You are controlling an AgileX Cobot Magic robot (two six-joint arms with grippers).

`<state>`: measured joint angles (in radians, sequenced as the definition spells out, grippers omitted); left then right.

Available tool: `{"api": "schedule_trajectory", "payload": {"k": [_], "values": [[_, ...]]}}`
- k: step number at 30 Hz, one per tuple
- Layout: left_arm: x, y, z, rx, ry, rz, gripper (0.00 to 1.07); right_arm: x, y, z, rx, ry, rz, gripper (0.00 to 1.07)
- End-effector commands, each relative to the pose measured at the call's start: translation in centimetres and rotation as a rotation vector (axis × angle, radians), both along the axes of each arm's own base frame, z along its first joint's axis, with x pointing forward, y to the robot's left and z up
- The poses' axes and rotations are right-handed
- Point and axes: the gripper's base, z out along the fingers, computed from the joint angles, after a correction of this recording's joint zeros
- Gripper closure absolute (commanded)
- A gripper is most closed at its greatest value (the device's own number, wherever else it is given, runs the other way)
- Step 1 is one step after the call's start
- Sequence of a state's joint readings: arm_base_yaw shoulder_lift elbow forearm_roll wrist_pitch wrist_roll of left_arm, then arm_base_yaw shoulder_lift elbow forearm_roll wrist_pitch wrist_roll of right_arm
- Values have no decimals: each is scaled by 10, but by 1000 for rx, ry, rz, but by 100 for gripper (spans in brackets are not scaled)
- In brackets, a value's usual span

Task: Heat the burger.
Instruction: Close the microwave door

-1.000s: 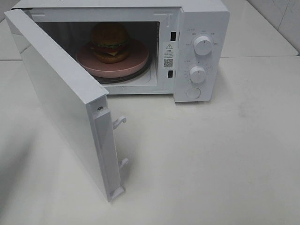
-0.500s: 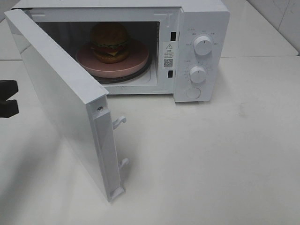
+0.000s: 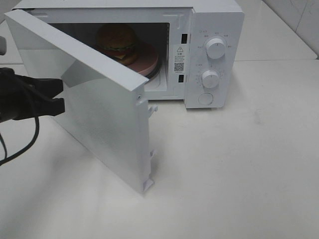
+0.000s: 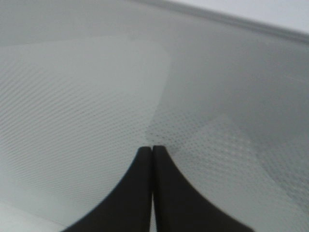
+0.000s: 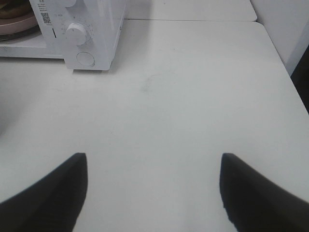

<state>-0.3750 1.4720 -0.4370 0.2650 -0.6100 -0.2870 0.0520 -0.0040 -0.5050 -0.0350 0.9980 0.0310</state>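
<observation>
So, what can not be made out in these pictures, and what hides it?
- Burger, exterior high view: its lower left edge is behind the microwave door.
- Pink plate, same view: mostly hidden by that door.
- Dial markings: too small to read.
- Right gripper: only its fingertips show, cut off by the wrist view's edge.

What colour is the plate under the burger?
The plate is pink, clearest in the exterior high view.
</observation>
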Motion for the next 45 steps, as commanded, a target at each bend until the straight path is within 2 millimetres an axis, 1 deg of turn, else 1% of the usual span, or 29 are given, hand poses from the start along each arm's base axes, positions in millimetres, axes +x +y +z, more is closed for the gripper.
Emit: {"api": "schedule_trajectory", "payload": {"k": [1,2,4,7,8,9,10,11,12,13,15,18,20,23,25,26,28,29,30,31,33,35,38,40,41,45], "values": [[5,-15,4,-7,-30,-8,107,-3,0,-1,-7,-30,-2,32],[5,-15,4,-7,-30,-8,107,-3,0,-1,-7,-30,-2,32],[9,-31,3,-8,-33,-18,107,-3,0,-1,-6,-30,-3,32],[10,-35,1,-6,-31,-23,107,-3,0,-1,-6,-30,-3,32],[12,-45,2,-14,-31,-36,107,-3,0,-1,-6,-30,-3,32],[14,-50,2,-19,-30,-42,107,-3,0,-1,-6,-30,-3,32],[14,-50,2,-19,-30,-42,107,-3,0,-1,-6,-30,-3,32],[17,-60,1,-23,-31,-61,107,-3,0,-1,-6,-30,-3,32],[19,-66,1,-25,-33,-72,107,-3,0,-1,-6,-30,-3,32],[19,-66,1,-25,-33,-72,107,-3,0,-1,-6,-30,-3,32],[25,-86,3,-54,-31,-87,107,-3,0,-1,-6,-30,-3,32],[26,-92,3,-60,-31,-91,107,-3,0,-1,-6,-30,-3,32],[32,-111,4,-50,-39,-104,107,-3,0,-1,-6,-30,-3,32],[34,-116,4,-51,-39,-101,107,-3,0,-1,-6,-30,-3,32],[42,-133,4,-63,-51,-92,107,-3,0,-1,-6,-30,-3,32],[42,-133,4,-63,-51,-92,107,-3,0,-1,-6,-30,-3,32],[51,-143,5,-80,-58,-75,107,-3,0,-1,-6,-30,-3,32],[51,-143,5,-80,-58,-75,107,-3,0,-1,-6,-30,-3,32],[57,-148,4,-94,-52,-57,107,-3,0,-1,-6,-30,-3,32],[57,-148,4,-94,-52,-57,107,-3,0,-1,-6,-30,-3,32],[64,-154,2,-102,-54,-52,107,-3,0,-1,-6,-30,-3,32],[66,-156,1,-103,-54,-53,107,-3,0,-1,-6,-30,-3,32],[77,-166,-1,-71,-61,-69,107,-3,0,-1,-6,-30,-3,32],[79,-169,-2,-59,-64,-75,107,-3,0,-1,-6,-30,-3,32],[84,-174,-1,-52,-73,-77,107,-3,0,-1,-6,-30,-3,32],[92,-178,-2,-58,-82,-57,107,-3,0,-1,-6,-30,-3,32]]}}
